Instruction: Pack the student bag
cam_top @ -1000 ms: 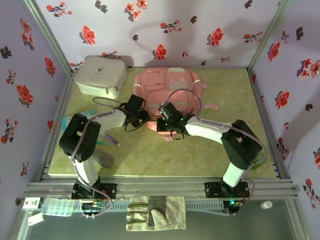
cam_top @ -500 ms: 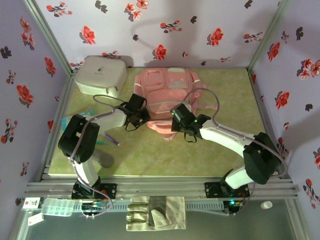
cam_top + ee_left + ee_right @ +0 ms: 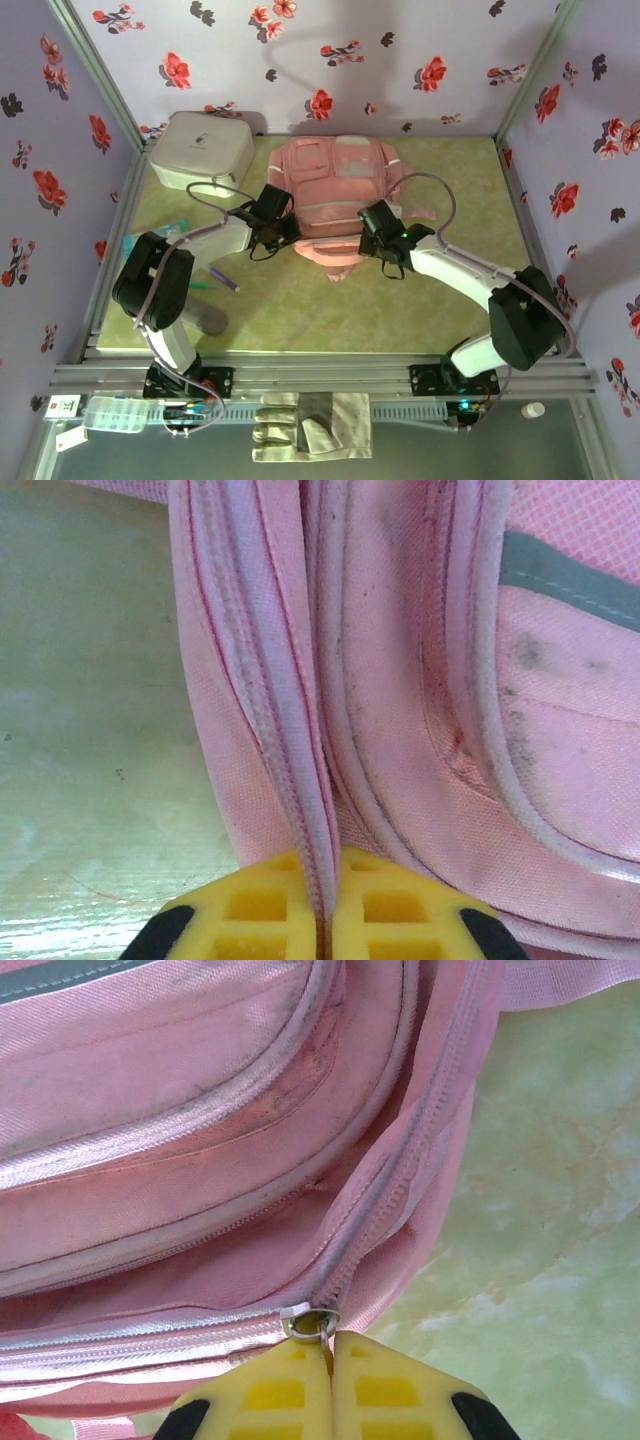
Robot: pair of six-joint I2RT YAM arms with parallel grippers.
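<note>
While its jaws pinch narrowly on a raised fold of zip seam (image 3: 300, 730), the left pincer (image 3: 322, 925) holds the bag (image 3: 335, 185) at its 8 o'clock corner. The right pincer (image 3: 330, 1385) is likewise closed tight, gripping at the zip slider (image 3: 310, 1321), apparently by its tab, at the bag's 4 o'clock corner. Between them the bag lies flat on the desk (image 3: 300, 310), towards 12 o'clock, front pockets up.

By my reading, the task is at its start. The main zip looks open behind the right pincer's slider, and a gap shows along the bag's near edge from above. Nothing appears packed. Opening the compartment further, loading it and zipping up are all left.

Counted:
- One bag.
- One white case (image 3: 200, 150) at 10 o'clock, just beside the bag.
- One purple pen (image 3: 222, 278) at 8 o'clock, with teal items near it too small to count.
- One glove (image 3: 310, 425) off the desk at 6 o'clock.
</note>
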